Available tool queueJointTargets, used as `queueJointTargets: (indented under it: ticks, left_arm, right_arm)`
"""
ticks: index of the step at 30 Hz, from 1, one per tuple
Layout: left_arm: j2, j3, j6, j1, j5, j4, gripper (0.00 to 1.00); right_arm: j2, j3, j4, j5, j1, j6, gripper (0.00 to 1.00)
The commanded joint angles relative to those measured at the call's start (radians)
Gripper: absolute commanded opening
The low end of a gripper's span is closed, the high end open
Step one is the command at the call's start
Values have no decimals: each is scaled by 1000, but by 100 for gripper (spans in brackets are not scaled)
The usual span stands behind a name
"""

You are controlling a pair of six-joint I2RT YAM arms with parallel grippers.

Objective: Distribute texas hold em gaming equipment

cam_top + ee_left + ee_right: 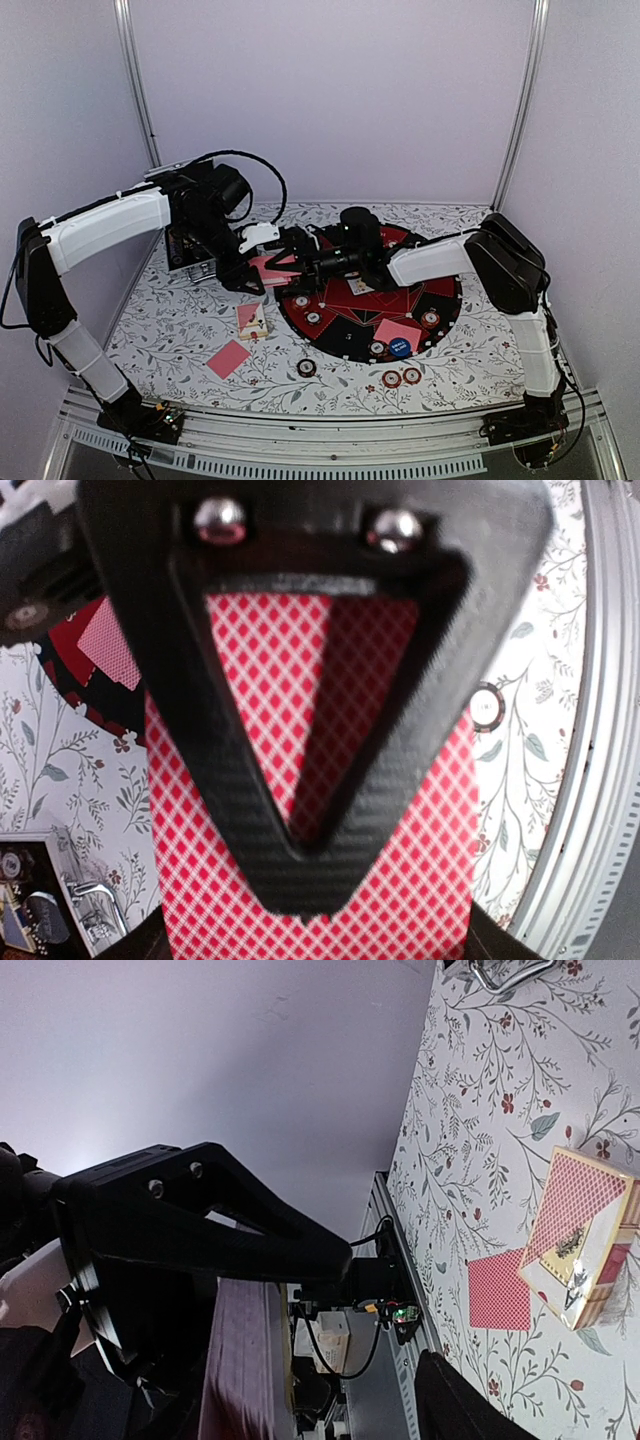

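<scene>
Near edge: poker chips (391,379) and one loose card (228,358) lie on the table. Farther back, over the left rim of the round mat (440,300), the left gripper (255,275) pinches the card deck (275,268). The right gripper (303,262) meets the deck; its grip cannot be determined.
</scene>
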Motion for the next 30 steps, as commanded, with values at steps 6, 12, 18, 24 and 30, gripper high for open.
queueJointTargets:
  ticks: [6, 12, 18, 24, 30]
  left_arm:
    - [-32, 17, 3, 7, 9, 25, 0]
    - [-34, 12, 3, 7, 7, 27, 0]
    - [-37, 6, 2, 8, 9, 29, 0]
    - [-36, 9, 3, 8, 8, 30, 0]
    - [-34, 9, 2, 8, 10, 30, 0]
  right_arm:
    - [-48, -43, -124, 8, -41, -77, 55]
    - [-90, -75, -131, 2, -58, -90, 37]
    - [-145, -107, -157, -2, -73, -114, 31]
    - [-161, -110, -163, -14, -79, -118, 28]
    - [-185, -129, -160, -36, -94, -111, 25]
